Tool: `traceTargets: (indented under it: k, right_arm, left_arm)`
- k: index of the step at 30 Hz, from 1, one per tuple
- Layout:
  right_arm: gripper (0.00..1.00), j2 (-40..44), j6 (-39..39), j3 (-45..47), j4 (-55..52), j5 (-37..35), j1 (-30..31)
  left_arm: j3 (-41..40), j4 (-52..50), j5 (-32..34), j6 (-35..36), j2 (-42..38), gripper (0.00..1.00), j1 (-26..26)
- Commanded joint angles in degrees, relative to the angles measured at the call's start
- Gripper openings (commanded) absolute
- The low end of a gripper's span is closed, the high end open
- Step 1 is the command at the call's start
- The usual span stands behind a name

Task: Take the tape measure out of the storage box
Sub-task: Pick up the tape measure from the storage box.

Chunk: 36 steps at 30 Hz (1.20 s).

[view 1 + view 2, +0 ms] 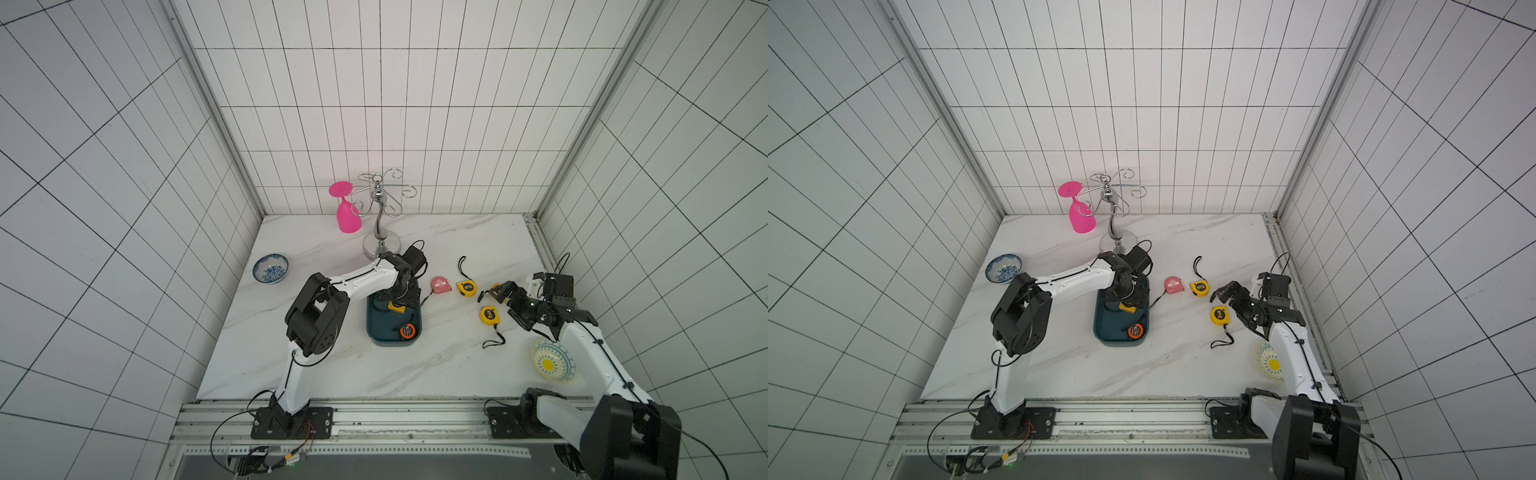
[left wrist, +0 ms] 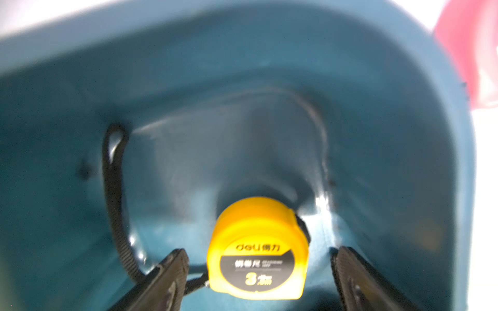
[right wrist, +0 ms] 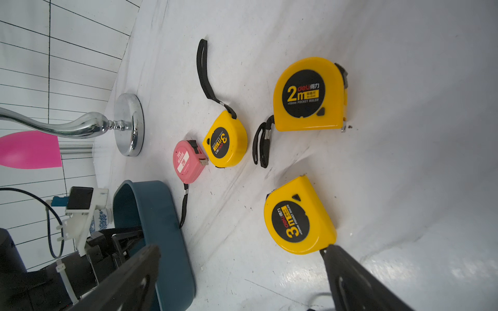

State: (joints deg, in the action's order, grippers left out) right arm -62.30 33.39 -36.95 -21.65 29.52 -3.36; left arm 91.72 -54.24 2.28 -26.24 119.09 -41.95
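My left gripper [image 2: 260,251] stands wide astride the yellow tape measure [image 2: 256,272], not touching, in the twelve o'clock half of the storage box [image 1: 376,328]. My right gripper [image 3: 239,249], three o'clock, gapes empty.

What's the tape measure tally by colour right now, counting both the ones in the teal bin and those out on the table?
Yellow plastic tape measures: 4
Pink plastic tape measure: 1
Orange-and-black round tape measure: 1
Total: 6
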Motion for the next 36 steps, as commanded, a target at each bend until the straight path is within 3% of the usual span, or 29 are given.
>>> traceTargets:
  k: [1,8,13,16,20,21,29,36]
  right_arm:
    - [0.99,-0.3,0.4,-0.1,0.7,0.4,0.5]
    - [0.99,-0.3,1.1,0.6,1.6,0.6,0.6]
    - [0.99,0.2,1.1,1.1,1.8,0.9,0.7]
    - [0.99,0.4,1.1,1.4,2.4,1.5,1.4]
    - [0.99,1.1,1.5,2.0,4.2,2.2,3.8]
    - [0.99,1.4,1.8,2.1,4.8,2.3,4.5]
    - [0.99,1.9,4.6,2.9,11.9,1.7,12.8]
    - [0.99,1.8,7.5,3.4,20.7,-0.9,22.1]
  left_arm:
    - [1.1,1.7,-1.6,1.6,2.5,0.86,0.0]
    - [1.0,1.8,-2.7,2.6,3.6,0.75,-0.1]
    - [0.7,1.1,-1.5,2.3,2.6,0.59,-0.1]
    - [0.7,0.4,-0.5,1.6,1.3,0.42,-0.1]
    - [-0.3,0.2,1.2,-1.8,-2.1,0.03,0.8]
    - [-0.8,0.2,1.2,-2.9,-3.1,0.00,1.2]
    - [-4.7,2.0,-2.9,-14.7,-12.8,0.00,5.4]
    - [-2.8,4.1,-8.0,-23.1,-17.2,0.00,6.2]
